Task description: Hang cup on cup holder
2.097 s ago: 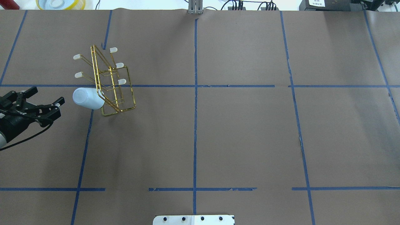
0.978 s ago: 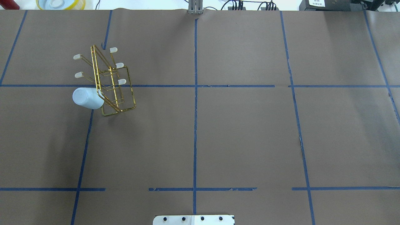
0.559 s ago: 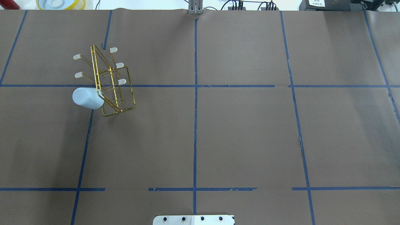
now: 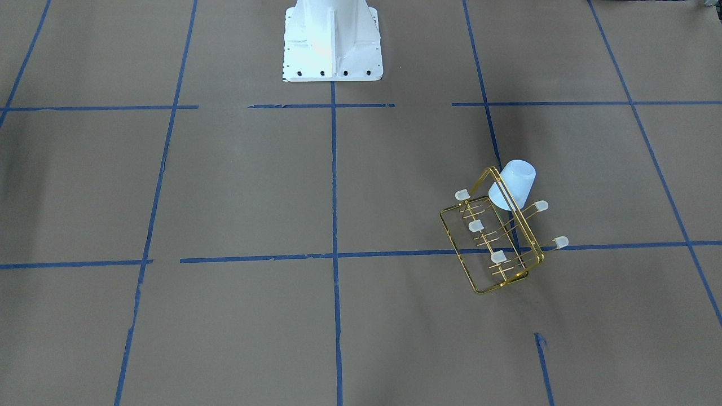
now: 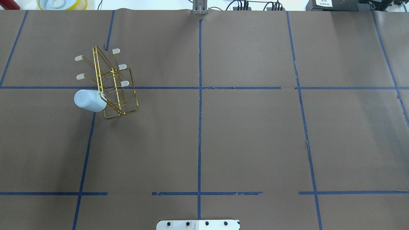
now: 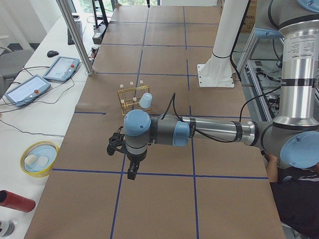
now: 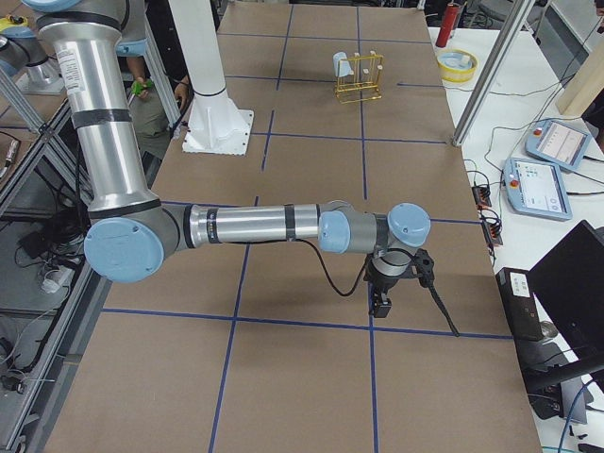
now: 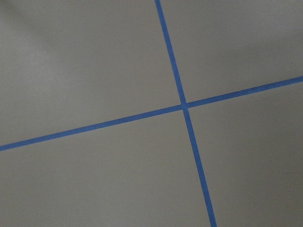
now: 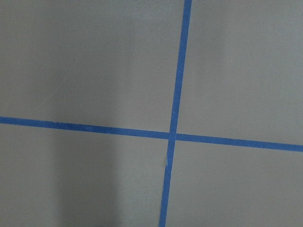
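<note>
The cup [image 5: 90,100] sits tilted on the rack [image 5: 115,91], well beyond my nearer left claw [image 6: 115,145]; I cannot tell how wide it is.

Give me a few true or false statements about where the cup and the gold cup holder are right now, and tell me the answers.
1. The cup hangs tilted on the cup holder, its closed bottom pointing away from the frame. True.
2. A hand is clamped on the cup. False: nothing but the cup holder touches it.
3. The cup holder stands on the robot's right half of the table. False: it stands on the robot's left side.
4. Five white prong caps show bare. True.
</note>
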`<state>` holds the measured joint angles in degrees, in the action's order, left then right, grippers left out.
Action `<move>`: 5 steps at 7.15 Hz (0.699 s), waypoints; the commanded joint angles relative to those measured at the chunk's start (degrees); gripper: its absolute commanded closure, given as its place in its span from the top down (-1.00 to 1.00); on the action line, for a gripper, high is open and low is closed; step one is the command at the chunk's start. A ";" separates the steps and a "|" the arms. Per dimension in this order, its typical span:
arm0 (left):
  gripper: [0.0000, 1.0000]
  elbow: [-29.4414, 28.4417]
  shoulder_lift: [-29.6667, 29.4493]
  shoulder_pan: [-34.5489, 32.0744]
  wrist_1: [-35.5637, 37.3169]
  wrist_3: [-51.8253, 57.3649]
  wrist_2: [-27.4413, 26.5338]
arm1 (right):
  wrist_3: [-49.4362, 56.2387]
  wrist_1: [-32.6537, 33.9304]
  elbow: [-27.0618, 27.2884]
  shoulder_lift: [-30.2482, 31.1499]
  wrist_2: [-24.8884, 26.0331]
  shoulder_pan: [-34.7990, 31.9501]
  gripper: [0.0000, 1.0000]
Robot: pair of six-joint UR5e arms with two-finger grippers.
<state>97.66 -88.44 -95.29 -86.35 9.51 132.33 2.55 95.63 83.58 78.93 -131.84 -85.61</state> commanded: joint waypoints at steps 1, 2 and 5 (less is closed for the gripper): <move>1.00 -0.54 -1.38 -0.16 5.58 0.16 1.96 | 0.00 0.00 0.00 0.00 0.00 0.00 1.00; 1.00 -0.63 -1.90 -0.16 5.49 0.16 1.97 | 0.00 0.00 0.00 0.00 0.00 0.00 1.00; 1.00 -0.54 -2.00 -0.16 4.96 0.16 2.06 | 0.00 0.00 0.00 0.00 0.00 0.00 1.00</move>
<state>97.16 -90.40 -95.51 -81.31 9.67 134.34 2.55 95.62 83.58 78.93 -131.84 -85.60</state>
